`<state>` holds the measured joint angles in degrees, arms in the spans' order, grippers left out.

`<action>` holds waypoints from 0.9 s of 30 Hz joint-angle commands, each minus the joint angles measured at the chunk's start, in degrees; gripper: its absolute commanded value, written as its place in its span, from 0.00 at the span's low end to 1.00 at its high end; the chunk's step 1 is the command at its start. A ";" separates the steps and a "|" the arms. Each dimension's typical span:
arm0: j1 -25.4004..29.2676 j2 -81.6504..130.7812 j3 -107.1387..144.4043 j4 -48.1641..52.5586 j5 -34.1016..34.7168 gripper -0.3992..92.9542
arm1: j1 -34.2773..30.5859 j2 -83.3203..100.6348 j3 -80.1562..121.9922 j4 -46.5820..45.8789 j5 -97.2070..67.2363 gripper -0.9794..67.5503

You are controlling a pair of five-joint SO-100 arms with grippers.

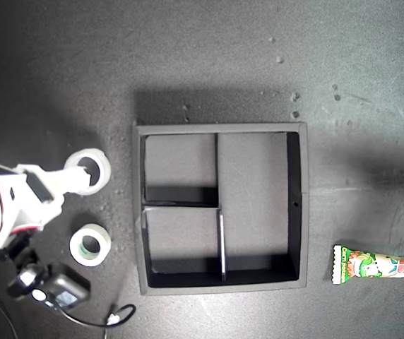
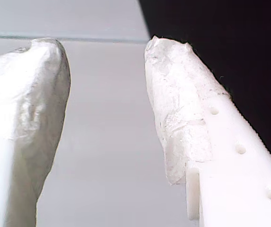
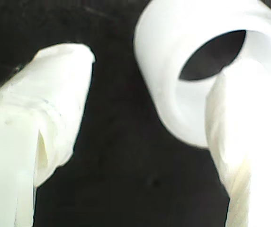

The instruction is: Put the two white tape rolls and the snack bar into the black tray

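My second gripper [image 3: 145, 132] is gaping apart, one finger [image 3: 249, 156] reaching inside the larger white ring-shaped tape roll [image 3: 187, 71] (outside the square black tray [image 1: 301, 205]), while my first gripper [image 2: 109, 118] is hanging unclenched, grasping nothing.

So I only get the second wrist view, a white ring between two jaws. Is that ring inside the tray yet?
Observer: No. That larger tape roll lies on the table, outside the black tray, at the exterior view's left.
Operator: Is there a second ring?
Observer: Yes, a smaller tape roll with a greenish core lies just below it in the exterior view.
Operator: Anything else?
Observer: A snack bar lies at the exterior view's right edge, also outside the tray.
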<state>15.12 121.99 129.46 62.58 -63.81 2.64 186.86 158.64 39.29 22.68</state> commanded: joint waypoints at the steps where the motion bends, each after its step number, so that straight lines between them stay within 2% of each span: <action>1: 0.62 0.09 0.35 -2.64 -0.97 0.20 | -2.55 -10.20 -8.53 -1.67 -2.72 0.19; 5: -0.53 -3.69 0.79 -4.48 -1.23 0.20 | -6.06 -34.98 -26.19 0.00 -5.27 0.23; 10: -2.46 -11.25 -0.35 -7.65 -0.79 0.22 | -12.22 -63.28 -52.12 12.13 -1.58 0.28; 13: -4.22 -17.05 -2.55 -7.65 -0.79 0.19 | -15.38 -73.92 -62.49 22.15 10.81 0.31; 16: -7.29 -19.25 -3.16 -7.21 -1.14 0.10 | -18.72 -77.26 -64.42 29.71 33.22 0.37; 18: -9.84 -18.19 -3.25 -5.54 -0.88 0.05 | -22.85 -77.26 -61.52 30.23 47.37 0.40; 21: -13.18 -12.13 -5.19 -1.49 1.93 0.01 | -28.92 -77.26 -55.28 27.69 66.97 0.46; 24: -16.00 -7.29 -14.59 7.47 6.42 0.01 | -33.49 -77.17 -49.48 24.52 81.83 0.52; 27: -17.14 -8.70 -31.38 16.96 10.99 0.01 | -36.74 -77.26 -42.36 17.05 91.14 0.51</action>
<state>-0.70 111.97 114.26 71.81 -56.43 -31.03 109.42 112.06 62.40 102.04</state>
